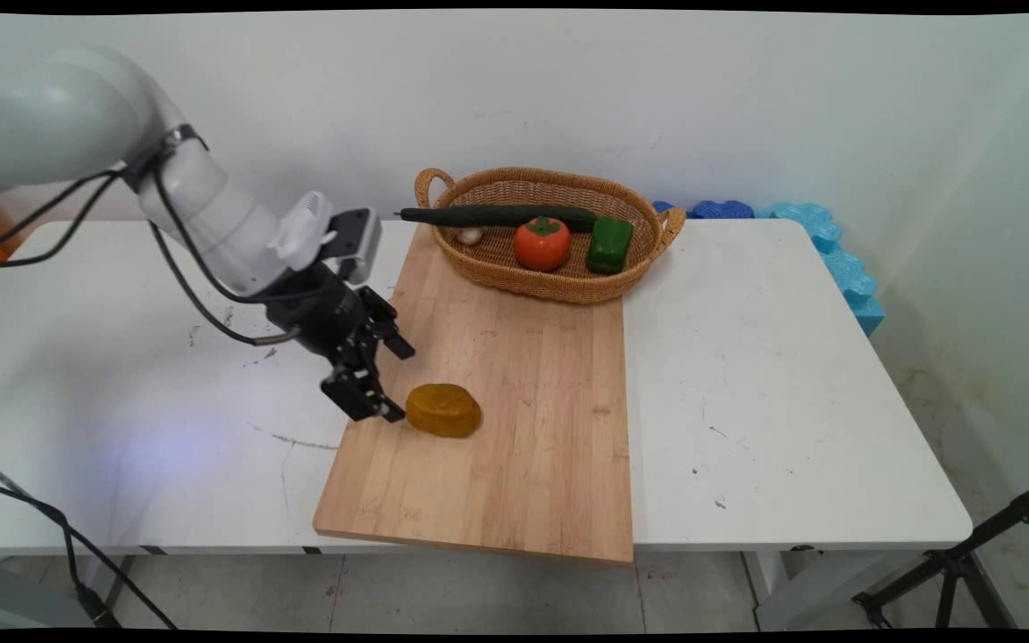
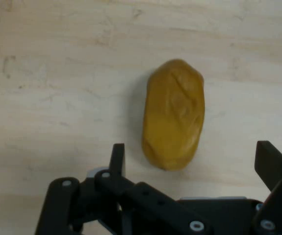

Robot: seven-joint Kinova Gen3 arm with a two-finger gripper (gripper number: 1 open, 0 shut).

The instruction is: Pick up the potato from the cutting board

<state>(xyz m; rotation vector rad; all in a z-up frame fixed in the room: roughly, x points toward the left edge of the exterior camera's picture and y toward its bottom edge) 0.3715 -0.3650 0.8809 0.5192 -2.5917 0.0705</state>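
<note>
A yellow-brown potato (image 1: 444, 410) lies on the left part of a wooden cutting board (image 1: 523, 429). My gripper (image 1: 394, 379) hovers just left of it, tilted toward it, fingers spread open and empty. In the hand view the potato (image 2: 174, 114) lies lengthwise on the board (image 2: 57, 73), a little beyond and between the two fingertips (image 2: 117, 156). Nothing is held between them.
A wicker basket (image 1: 479, 192) stands on the board's far end, holding a cucumber (image 1: 497, 215), a tomato (image 1: 542, 243), a green pepper (image 1: 609, 245) and a small mushroom (image 1: 470, 236). Blue foam pieces (image 1: 836, 259) lie at the table's far right edge. A tripod leg (image 1: 961, 558) stands lower right.
</note>
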